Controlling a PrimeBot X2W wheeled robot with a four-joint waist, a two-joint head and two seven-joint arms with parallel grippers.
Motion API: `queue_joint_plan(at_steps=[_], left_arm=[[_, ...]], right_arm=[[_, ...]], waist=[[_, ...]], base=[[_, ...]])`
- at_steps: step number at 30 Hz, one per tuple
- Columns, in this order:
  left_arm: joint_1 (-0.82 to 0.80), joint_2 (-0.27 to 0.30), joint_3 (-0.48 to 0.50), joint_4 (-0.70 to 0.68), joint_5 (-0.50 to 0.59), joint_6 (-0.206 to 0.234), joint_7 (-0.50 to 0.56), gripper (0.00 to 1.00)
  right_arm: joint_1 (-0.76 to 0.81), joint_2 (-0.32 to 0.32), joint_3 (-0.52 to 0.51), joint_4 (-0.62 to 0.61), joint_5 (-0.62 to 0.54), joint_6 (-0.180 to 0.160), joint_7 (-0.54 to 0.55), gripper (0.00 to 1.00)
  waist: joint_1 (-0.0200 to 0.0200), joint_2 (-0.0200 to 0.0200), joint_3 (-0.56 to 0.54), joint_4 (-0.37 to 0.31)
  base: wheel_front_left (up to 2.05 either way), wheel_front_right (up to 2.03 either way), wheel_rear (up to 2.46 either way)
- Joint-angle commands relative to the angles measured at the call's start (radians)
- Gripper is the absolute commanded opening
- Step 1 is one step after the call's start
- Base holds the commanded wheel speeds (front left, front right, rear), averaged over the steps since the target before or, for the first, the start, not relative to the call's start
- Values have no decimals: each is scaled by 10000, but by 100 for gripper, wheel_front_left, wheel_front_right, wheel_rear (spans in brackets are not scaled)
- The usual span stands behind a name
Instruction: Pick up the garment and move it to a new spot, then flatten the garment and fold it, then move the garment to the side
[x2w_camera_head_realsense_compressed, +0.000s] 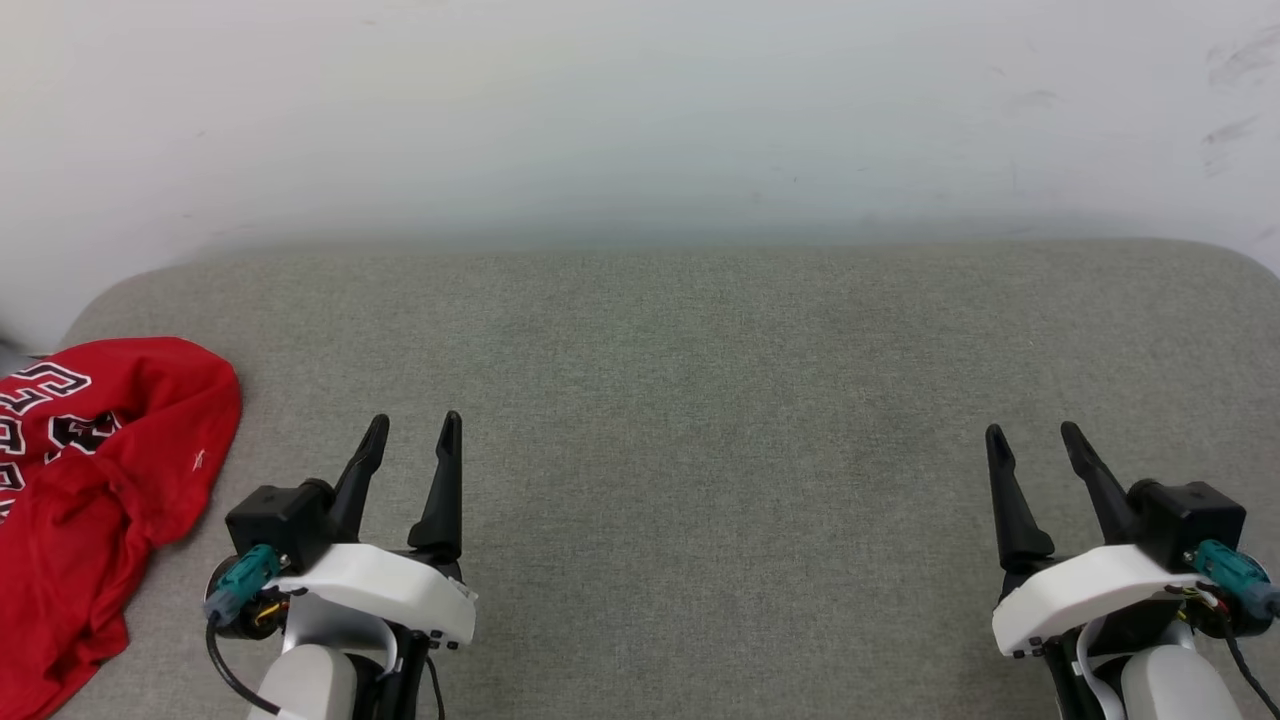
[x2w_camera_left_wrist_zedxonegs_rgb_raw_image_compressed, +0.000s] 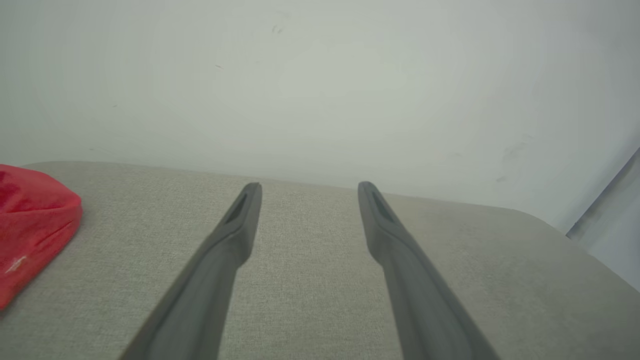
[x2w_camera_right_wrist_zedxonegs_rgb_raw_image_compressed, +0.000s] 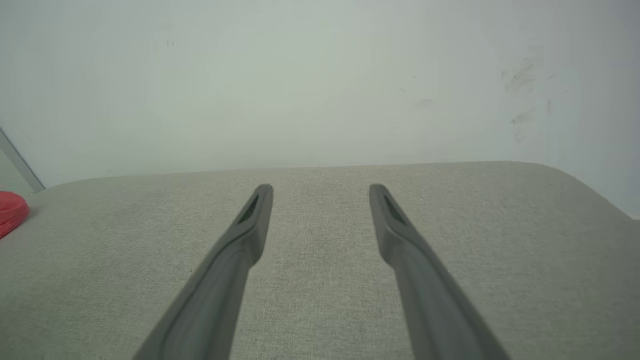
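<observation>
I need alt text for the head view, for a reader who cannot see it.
A crumpled red shirt lies at the left edge of a grey padded surface before a white wall. The left gripper and right gripper are open and empty near the bottom.

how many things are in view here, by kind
garment, red, crumpled: 1
grippers, open and empty: 2 (left gripper, right gripper)
grey padded surface: 1
total: 4
</observation>
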Motion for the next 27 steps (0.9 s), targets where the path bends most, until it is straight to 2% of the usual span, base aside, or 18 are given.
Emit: queue_joint_plan(at_steps=[1, 14, 27], left_arm=[[-177, -3, -14, 23, 266, 41, -94, 100], [-275, -62, -52, 332, 1301, 95, -378, 100], [-278, -120, 116, 562, 2079, 120, -619, 100]], right_arm=[[-218, 13, 31, -41, -327, -3, -53, 100], [-248, 24, 78, 77, -1354, -3, -244, 100], [-270, 27, 8, 101, -1701, -3, -485, 100]], waist=[[0, -1, -1, 14], [0, -1, 13, 25], [0, -1, 3, 128]], base=[[0, 0, 0], [0, 0, 0], [0, 0, 0]])
